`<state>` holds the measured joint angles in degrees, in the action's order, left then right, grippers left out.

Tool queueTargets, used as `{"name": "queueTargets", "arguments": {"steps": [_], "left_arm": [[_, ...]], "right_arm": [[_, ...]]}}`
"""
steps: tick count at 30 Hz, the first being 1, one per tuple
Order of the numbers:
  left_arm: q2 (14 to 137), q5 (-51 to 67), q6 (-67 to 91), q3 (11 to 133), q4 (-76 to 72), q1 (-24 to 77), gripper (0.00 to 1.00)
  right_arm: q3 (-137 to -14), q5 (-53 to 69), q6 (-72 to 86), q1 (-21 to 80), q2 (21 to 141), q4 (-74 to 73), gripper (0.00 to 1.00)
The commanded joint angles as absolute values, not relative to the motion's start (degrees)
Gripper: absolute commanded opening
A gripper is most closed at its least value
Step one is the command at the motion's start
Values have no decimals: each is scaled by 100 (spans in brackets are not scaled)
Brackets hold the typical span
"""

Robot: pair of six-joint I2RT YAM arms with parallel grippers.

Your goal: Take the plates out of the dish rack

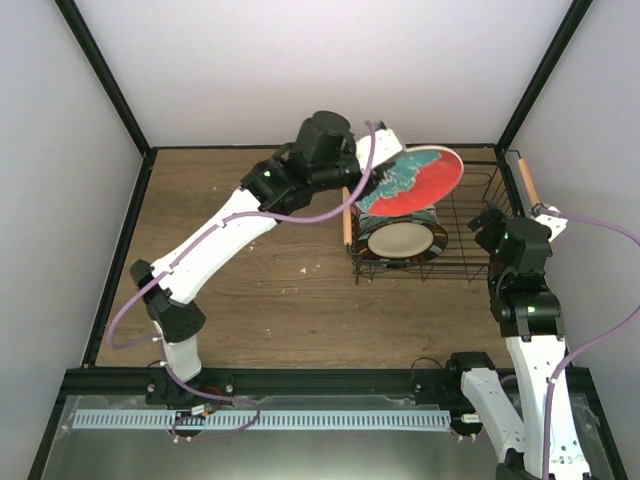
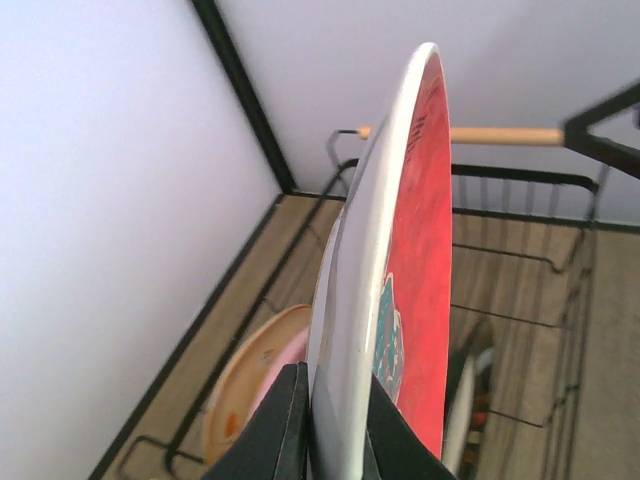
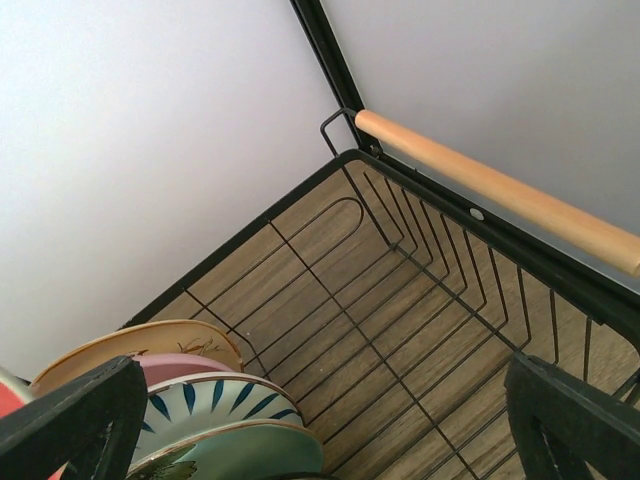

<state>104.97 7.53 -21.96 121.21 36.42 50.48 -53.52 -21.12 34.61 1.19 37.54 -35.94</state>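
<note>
My left gripper (image 1: 362, 187) (image 2: 335, 420) is shut on the rim of the red plate with teal flowers (image 1: 415, 180) (image 2: 420, 250), holding it on edge above the left end of the black wire dish rack (image 1: 470, 268) (image 3: 400, 300). Several plates still stand in the rack: tan (image 3: 140, 345) (image 2: 250, 370), pink (image 3: 185, 368), white with dark stripes (image 3: 215, 400) (image 1: 405, 240) and mint green (image 3: 250, 450). My right gripper (image 1: 490, 225) (image 3: 325, 425) hangs open over the rack's bare right half, with nothing between its fingers.
The rack's wooden rod handles (image 1: 347, 228) (image 3: 490, 190) run along its short sides. It stands at the back right of the wood table (image 1: 260, 300), close to the black cage posts (image 1: 535, 75) and white walls.
</note>
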Motion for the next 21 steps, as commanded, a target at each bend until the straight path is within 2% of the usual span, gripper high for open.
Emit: {"name": "queueTargets", "arguments": {"steps": [1,5,12,16,21], "left_arm": [[9817,261,-1742,12628,2316,4581,4],[9532,-151,-1368,12594,1849,4000,4],[9348,-290,242,12152,1815,2118,4],[9090,-148,1264,11079,1878,1020,4],[8736,752,2520,9438,1762,-217,4]], "right_arm": [[-5515,-2256,3567,97,3827,-3432,100],[-5485,-2185,3615,97,3936,-3452,100],[-5541,-2113,3640,92,4133,-3420,100],[-5568,-2026,3671,97,4225,-3423,100],[-5605,-1975,3652,92,4327,-3461,100]]}}
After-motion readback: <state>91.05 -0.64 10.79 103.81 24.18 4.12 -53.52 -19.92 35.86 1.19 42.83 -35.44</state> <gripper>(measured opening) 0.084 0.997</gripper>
